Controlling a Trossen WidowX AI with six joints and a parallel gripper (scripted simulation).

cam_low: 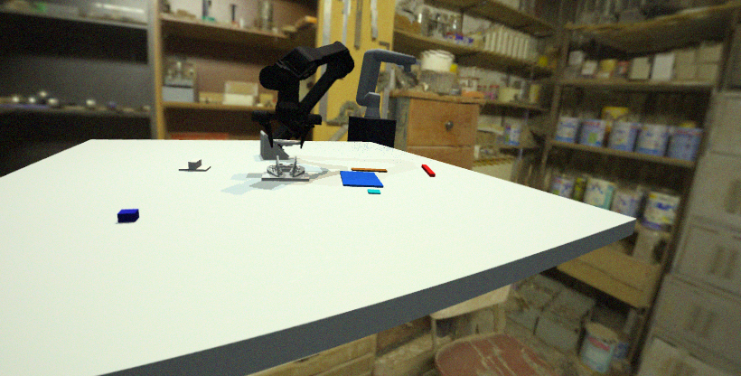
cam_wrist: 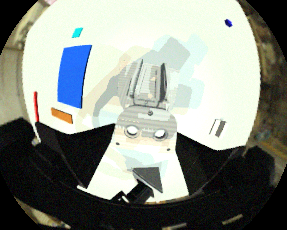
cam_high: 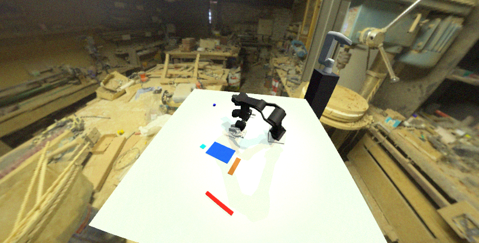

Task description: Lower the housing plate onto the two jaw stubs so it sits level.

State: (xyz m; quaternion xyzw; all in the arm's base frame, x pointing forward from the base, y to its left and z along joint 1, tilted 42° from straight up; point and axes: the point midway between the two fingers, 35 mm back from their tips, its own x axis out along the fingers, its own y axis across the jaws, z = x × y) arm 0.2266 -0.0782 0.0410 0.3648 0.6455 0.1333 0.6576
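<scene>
My gripper (cam_low: 286,145) (cam_wrist: 144,130) is shut on the housing plate (cam_wrist: 146,118), a pale grey plate with two round holes. The plate shows as a thin, roughly level strip between the fingers in the exterior view. It hangs above the two upright jaws, with a visible gap. The left jaw (cam_wrist: 136,81) and the right jaw (cam_wrist: 164,82) stand on the grey base (cam_low: 285,178), seen beyond the plate in the wrist view. In the top view the arm hides the plate. The pins and the jaw stubs are too small or hidden to tell.
A blue panel (cam_high: 220,152) (cam_low: 361,178), a cyan tile (cam_high: 202,146), an orange strip (cam_high: 234,166) and a red bar (cam_high: 219,202) lie to one side. A small grey bracket (cam_low: 194,164) and a dark blue block (cam_low: 127,215) (cam_high: 214,104) are on the other side.
</scene>
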